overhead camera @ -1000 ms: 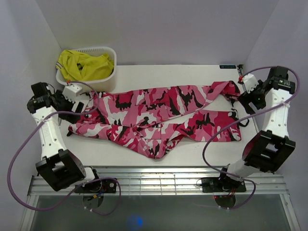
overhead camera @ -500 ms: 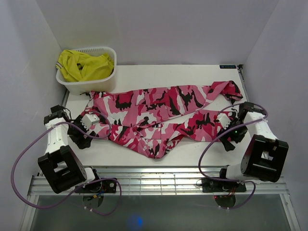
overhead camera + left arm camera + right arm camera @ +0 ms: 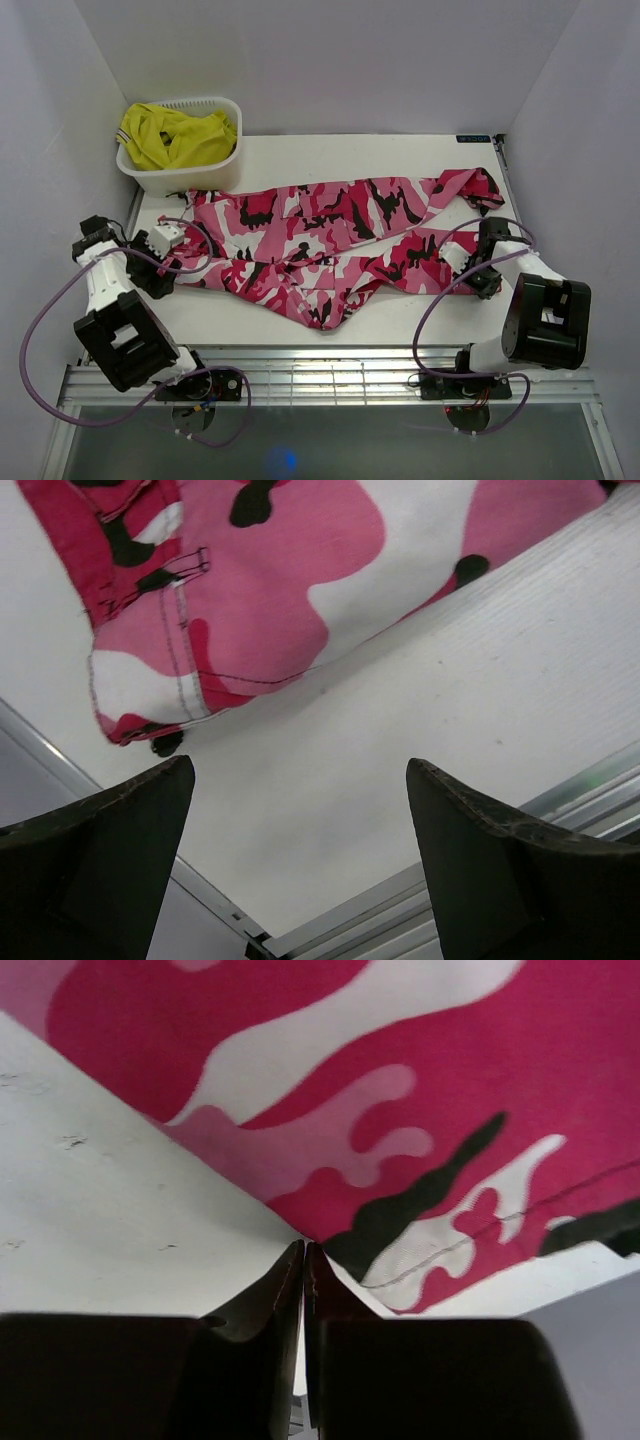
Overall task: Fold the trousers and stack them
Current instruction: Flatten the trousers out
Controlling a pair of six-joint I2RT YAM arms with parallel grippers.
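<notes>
The trousers (image 3: 330, 235), in pink, white, dark red and black camouflage, lie spread across the table from left to right, partly bunched in the middle. My left gripper (image 3: 183, 248) hovers low at their left end. In the left wrist view it (image 3: 298, 765) stands wide open over bare table, with a trouser hem (image 3: 280, 570) just beyond the fingertips. My right gripper (image 3: 472, 262) sits at the right end of the near leg. In the right wrist view it (image 3: 303, 1245) is shut, its tips meeting at the fabric edge (image 3: 400, 1080). I see no cloth between the fingers.
A white basket (image 3: 150, 178) holding a plain yellow garment (image 3: 175, 135) stands at the back left corner. The white table (image 3: 350, 155) is walled in on three sides. A metal rail (image 3: 330, 375) runs along the near edge by the arm bases.
Both arms have come down from the trousers' far ends toward the near side. The right gripper has gone from open to shut. The left end of the trousers has not shifted.
</notes>
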